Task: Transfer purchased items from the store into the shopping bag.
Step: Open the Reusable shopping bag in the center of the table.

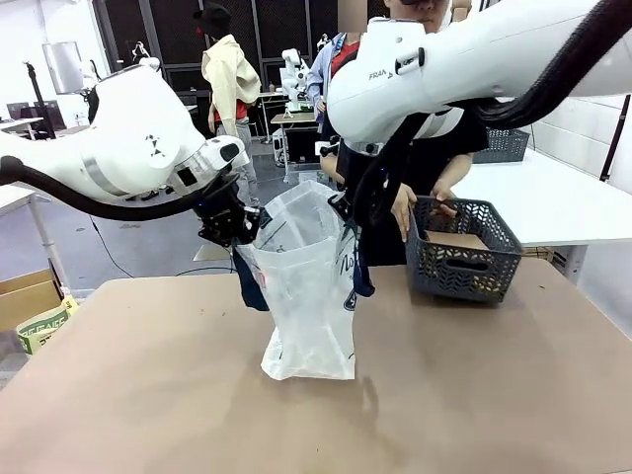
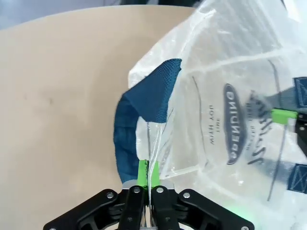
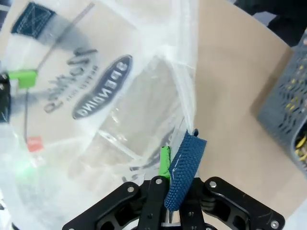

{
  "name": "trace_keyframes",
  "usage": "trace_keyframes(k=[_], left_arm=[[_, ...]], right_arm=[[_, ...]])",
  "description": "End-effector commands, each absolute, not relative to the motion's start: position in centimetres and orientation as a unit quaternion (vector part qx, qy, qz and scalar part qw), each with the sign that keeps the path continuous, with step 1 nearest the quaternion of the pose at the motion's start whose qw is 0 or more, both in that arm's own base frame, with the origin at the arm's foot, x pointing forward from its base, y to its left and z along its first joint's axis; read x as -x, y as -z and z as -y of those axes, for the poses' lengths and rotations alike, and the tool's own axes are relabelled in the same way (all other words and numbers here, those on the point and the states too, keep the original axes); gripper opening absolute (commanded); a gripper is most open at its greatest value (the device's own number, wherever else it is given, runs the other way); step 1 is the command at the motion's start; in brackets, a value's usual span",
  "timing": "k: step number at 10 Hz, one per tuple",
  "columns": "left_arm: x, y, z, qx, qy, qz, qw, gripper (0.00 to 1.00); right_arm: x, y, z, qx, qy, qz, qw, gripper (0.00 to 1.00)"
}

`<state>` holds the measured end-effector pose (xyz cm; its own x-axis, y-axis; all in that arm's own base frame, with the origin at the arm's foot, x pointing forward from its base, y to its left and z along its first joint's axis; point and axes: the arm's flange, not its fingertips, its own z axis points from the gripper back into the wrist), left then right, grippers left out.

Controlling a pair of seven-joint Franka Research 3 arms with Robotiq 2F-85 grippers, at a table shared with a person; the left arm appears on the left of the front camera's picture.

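Left tool [image 1: 235, 225] is pinched tight on the rim film just beside the navy strap handle [image 2: 144, 110], at 10 o'clock of the shopping bag [image 1: 308, 296]. Bag stands in the middle of the bench [image 1: 148, 395], mouth held up, base slumped on the surface. Right tool [image 1: 354, 212] is clamped on the opposite rim and its strap, at 2 o'clock of the bag.

Look: thin translucent whitish film, creased, oval navy logo with white lettering, small red tag [image 3: 32, 143].

Judgement: very light, floppy and slick, with no stiffness of its own. Mouth likely collapses if either pinch slips. Best hold is the woven strap or its stitched root. Bare film may slide or tear.

Mesh basket [image 1: 464, 267] sits at 3 o'clock of the bag, person's hand [image 1: 403, 209] at its rim.
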<state>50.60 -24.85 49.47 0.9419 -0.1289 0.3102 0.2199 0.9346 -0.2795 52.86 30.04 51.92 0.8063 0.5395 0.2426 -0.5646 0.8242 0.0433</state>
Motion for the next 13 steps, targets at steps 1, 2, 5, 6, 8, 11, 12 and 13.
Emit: trace_keyframes(k=[1, 2, 5, 6, 8, 11, 12, 13], left_arm=[[-49.7, -49.3, 23.6, 0.112, 0.078, 0.149, 0.979, 0.00], [-49.5, -49.2, 23.0, 0.094, 0.077, 0.159, 0.980, 0.00], [-48.7, -49.6, 21.4, 0.074, 0.094, 0.178, 0.977, 0.00], [-48.8, -49.7, 21.0, 0.047, 0.107, 0.171, 0.978, 0.00], [-49.0, -49.3, 20.6, 0.006, 0.167, 0.151, 0.974, 0.00], [-50.1, -48.6, 21.7, -0.027, 0.241, 0.139, 0.960, 0.00], [-50.2, -49.2, 22.9, 0.001, 0.202, 0.157, 0.967, 0.00], [-50.3, -49.5, 23.7, 0.035, 0.154, 0.167, 0.973, 0.00]], right_arm=[[-51.4, -50.8, -28.5, -0.012, -0.305, 0.111, 0.946, 0.00], [-51.4, -50.5, -27.7, 0.007, -0.325, 0.117, 0.938, 0.00], [-51.7, -50.3, -25.9, 0.046, -0.362, 0.127, 0.922, 0.00], [-51.8, -50.5, -25.7, 0.059, -0.370, 0.127, 0.918, 0.00], [-51.8, -51.2, -25.7, 0.089, -0.378, 0.130, 0.912, 0.00], [-51.2, -52.0, -27.5, 0.106, -0.394, 0.161, 0.899, 0.00], [-50.8, -52.0, -28.5, 0.094, -0.400, 0.182, 0.893, 0.00], [-50.5, -51.8, -29.3, 0.089, -0.399, 0.202, 0.890, 0.00]])
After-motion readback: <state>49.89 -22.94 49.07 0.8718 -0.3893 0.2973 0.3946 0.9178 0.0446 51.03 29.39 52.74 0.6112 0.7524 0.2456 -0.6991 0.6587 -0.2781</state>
